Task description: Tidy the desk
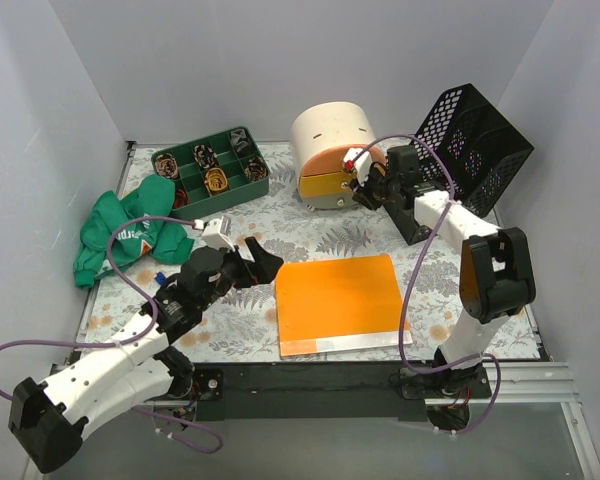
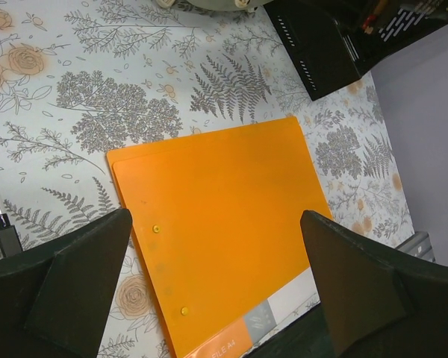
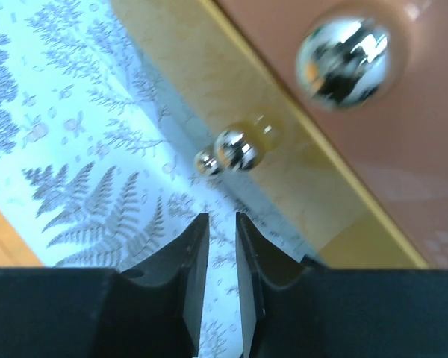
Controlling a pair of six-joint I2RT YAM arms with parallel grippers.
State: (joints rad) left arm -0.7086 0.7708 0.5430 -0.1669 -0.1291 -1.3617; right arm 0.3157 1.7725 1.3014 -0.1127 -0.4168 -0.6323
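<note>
The desk (image 1: 320,235) has a pale fern-and-flower print and an orange folder (image 1: 340,303) lying near its front edge. My left gripper (image 1: 265,262) hovers at the folder's left edge. In the left wrist view it (image 2: 216,224) is wide open above the folder (image 2: 224,224), holding nothing. My right gripper (image 1: 365,185) is at the front of a cream-and-orange drawer box (image 1: 332,155). In the right wrist view its jaws (image 3: 222,224) stand a narrow gap apart with nothing between them. They sit just short of a small silver knob (image 3: 235,149) on the yellow drawer front (image 3: 299,171).
A green compartment tray (image 1: 210,168) with small items stands at the back left. A crumpled green cloth (image 1: 130,235) lies at the left edge. A black mesh basket (image 1: 475,145) leans at the back right. Grey walls enclose the desk.
</note>
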